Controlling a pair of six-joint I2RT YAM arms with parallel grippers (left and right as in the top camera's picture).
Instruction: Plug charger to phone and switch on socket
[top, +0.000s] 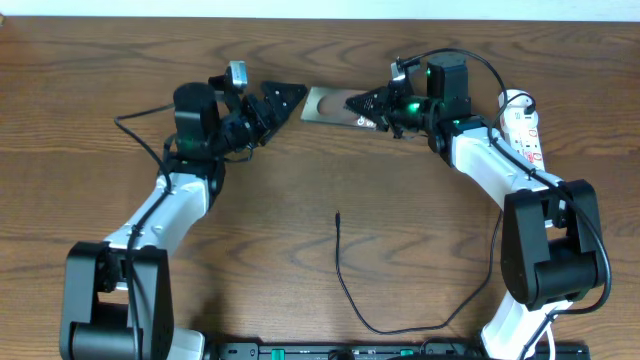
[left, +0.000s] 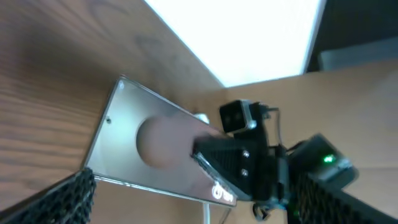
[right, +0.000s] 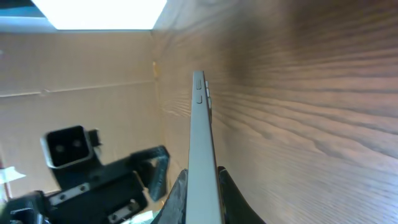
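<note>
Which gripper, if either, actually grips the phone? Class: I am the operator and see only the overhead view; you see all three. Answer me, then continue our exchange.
Observer: The right gripper. The right wrist view shows the phone edge-on, pinched between its fingers.
Operator: Is there anything on that edge?
Observer: Small side buttons sit near its far end.
Operator: And the left gripper's jaws?
Observer: Open. The left gripper shows its fingers wide apart in the left wrist view, at the frame's lower corners.
</note>
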